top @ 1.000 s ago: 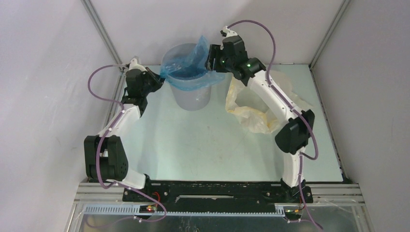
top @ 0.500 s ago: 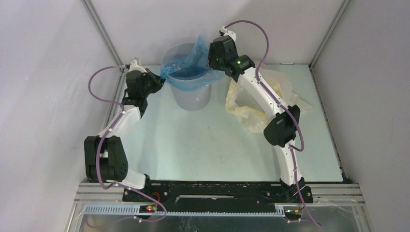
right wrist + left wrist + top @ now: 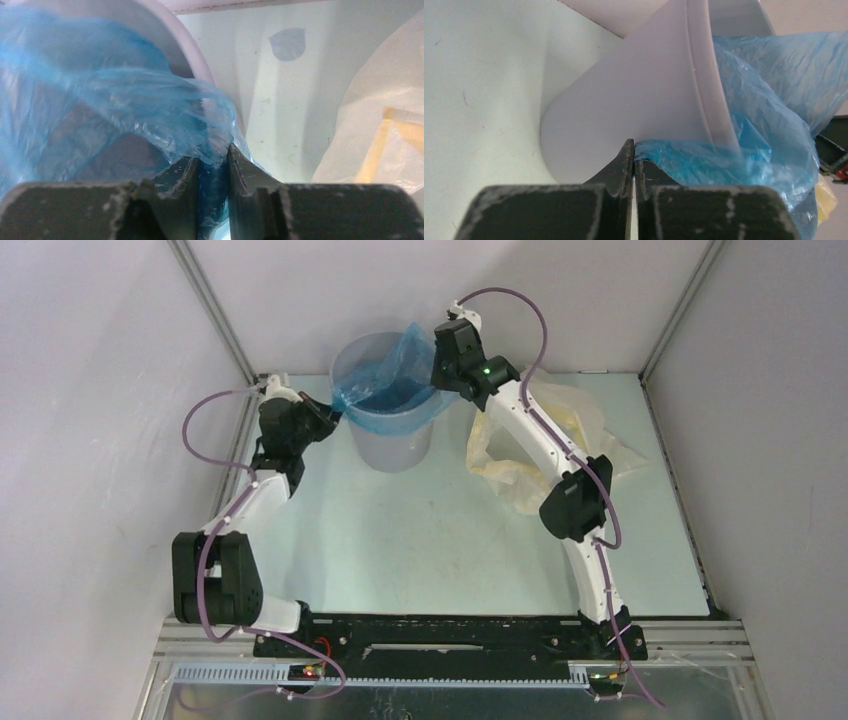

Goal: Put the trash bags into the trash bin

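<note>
Left fingers (image 3: 622, 169) pinched together on blue bag (image 3: 385, 392) hem, 9 o'clock of bin (image 3: 398, 448). Bag draped over bin mouth, worktop (image 3: 420, 535) 12 o'clock. Right fingers (image 3: 185, 176) clamped on hem, 3 o'clock. Film likely light, floppy, slippery, easily torn; grip bunched hem.

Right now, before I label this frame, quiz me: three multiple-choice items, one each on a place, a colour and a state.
1. Where is the pale yellow bag relative to the trash bin? A) inside it B) on the table to its right C) hung on its rim
2. What colour is the bag draped over the bin's rim? A) blue B) black C) red
3. What state is the right claw in? A) wide open B) out of view C) shut on the blue bag
Answers: B, it lies on the table beside the bin; A, blue film hangs over the rim; C, film is pinched between its fingers.
</note>
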Action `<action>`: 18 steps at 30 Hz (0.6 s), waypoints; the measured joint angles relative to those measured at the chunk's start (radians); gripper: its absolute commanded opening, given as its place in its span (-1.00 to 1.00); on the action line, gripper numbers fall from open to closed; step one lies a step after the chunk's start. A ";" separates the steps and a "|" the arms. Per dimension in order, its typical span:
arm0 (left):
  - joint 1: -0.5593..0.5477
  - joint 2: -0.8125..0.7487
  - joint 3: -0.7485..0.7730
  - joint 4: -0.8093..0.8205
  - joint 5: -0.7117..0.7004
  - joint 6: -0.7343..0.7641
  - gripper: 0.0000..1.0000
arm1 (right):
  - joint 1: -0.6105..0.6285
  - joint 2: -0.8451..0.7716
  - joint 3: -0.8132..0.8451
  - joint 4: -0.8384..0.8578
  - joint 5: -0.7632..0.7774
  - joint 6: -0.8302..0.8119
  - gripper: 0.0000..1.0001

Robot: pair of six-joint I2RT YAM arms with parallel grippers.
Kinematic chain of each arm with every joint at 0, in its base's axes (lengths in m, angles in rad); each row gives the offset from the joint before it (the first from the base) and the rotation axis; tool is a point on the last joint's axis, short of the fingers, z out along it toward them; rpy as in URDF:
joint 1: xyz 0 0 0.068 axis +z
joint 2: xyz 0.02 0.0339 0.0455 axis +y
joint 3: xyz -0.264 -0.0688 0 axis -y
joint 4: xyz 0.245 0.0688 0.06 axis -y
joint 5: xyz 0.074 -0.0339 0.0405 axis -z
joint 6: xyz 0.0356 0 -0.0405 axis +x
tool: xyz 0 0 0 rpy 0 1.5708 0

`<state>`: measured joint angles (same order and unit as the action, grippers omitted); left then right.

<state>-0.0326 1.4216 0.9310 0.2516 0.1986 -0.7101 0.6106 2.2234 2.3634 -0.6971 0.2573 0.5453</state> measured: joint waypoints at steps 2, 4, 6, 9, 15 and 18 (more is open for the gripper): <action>0.004 -0.017 -0.011 -0.003 0.009 0.000 -0.91 | -0.006 0.000 0.000 -0.001 0.003 0.000 -0.73; 0.005 -0.035 -0.019 -0.012 0.026 -0.001 -0.90 | -0.009 -0.001 0.000 -0.002 0.010 -0.001 -0.77; 0.005 -0.052 -0.020 -0.027 0.049 -0.006 -0.88 | -0.013 -0.005 0.000 -0.013 0.016 -0.008 -0.84; 0.004 -0.089 -0.038 -0.022 0.085 -0.027 -0.85 | -0.017 -0.018 0.000 -0.049 0.017 -0.027 -0.96; -0.042 -0.232 -0.135 -0.025 0.124 -0.058 -0.56 | -0.023 -0.098 -0.025 -0.149 0.002 -0.062 -0.98; -0.072 -0.306 -0.171 -0.045 0.134 -0.066 -0.18 | -0.030 -0.164 -0.063 -0.194 -0.019 -0.072 -0.97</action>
<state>-0.1051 1.1160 0.7601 0.2062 0.3325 -0.7761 0.5804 2.0598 2.3009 -0.8913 0.2386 0.4736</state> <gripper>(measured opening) 0.258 0.158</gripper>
